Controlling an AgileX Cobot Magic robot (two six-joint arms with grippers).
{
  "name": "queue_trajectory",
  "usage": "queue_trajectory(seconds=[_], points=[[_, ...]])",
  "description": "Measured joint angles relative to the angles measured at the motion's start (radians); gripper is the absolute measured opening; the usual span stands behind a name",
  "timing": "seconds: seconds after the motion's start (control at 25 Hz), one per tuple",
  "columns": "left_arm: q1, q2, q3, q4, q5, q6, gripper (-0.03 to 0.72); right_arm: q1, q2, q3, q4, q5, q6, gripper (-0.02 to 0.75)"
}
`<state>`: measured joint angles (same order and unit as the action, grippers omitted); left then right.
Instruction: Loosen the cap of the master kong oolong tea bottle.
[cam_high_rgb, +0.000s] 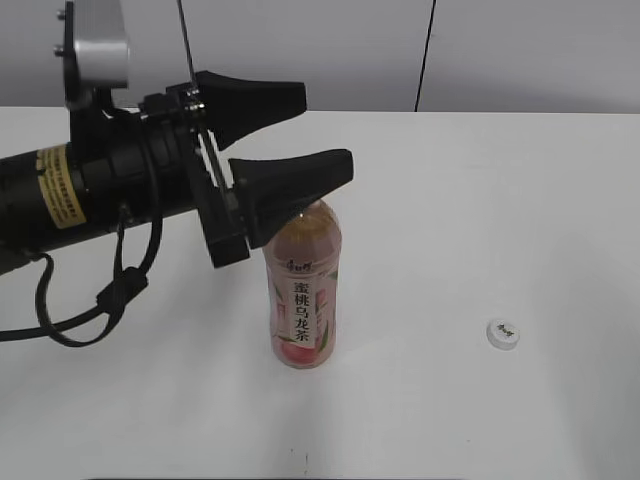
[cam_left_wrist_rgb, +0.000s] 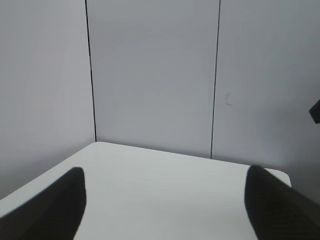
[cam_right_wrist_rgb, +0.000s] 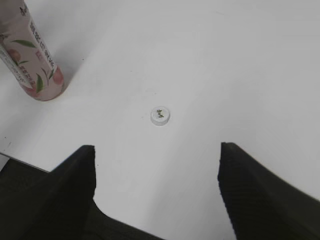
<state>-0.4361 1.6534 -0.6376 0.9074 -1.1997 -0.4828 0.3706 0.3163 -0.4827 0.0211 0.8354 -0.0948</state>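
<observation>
The master kong oolong tea bottle (cam_high_rgb: 304, 290) stands upright on the white table, its neck hidden behind a finger of my left gripper. It also shows at the top left of the right wrist view (cam_right_wrist_rgb: 34, 62). The small white cap (cam_high_rgb: 503, 332) lies apart on the table to the bottle's right, and shows in the right wrist view (cam_right_wrist_rgb: 160, 115). My left gripper (cam_high_rgb: 325, 130) is open and empty, raised at the bottle's top and in front of it. In the left wrist view (cam_left_wrist_rgb: 165, 192) its fingers frame only bare table. My right gripper (cam_right_wrist_rgb: 156, 155) is open and empty above the table, short of the cap.
The white table (cam_high_rgb: 480, 220) ends at grey wall panels (cam_left_wrist_rgb: 150, 75) at the back. A black cable (cam_high_rgb: 110, 290) hangs under the left arm. The right arm does not show in the exterior view.
</observation>
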Motion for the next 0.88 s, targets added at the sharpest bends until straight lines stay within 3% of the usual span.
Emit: queue_trajectory(seconds=[0.56,0.88], points=[[0.0,-0.216,0.001,0.045,0.176,-0.197,0.588,0.0,0.0,-0.034,0.006,0.088,0.0,0.577],[0.0,-0.35,0.001,0.087,0.32,-0.391,0.588,0.0,0.0,-0.046,0.035,0.184,-0.007,0.577]])
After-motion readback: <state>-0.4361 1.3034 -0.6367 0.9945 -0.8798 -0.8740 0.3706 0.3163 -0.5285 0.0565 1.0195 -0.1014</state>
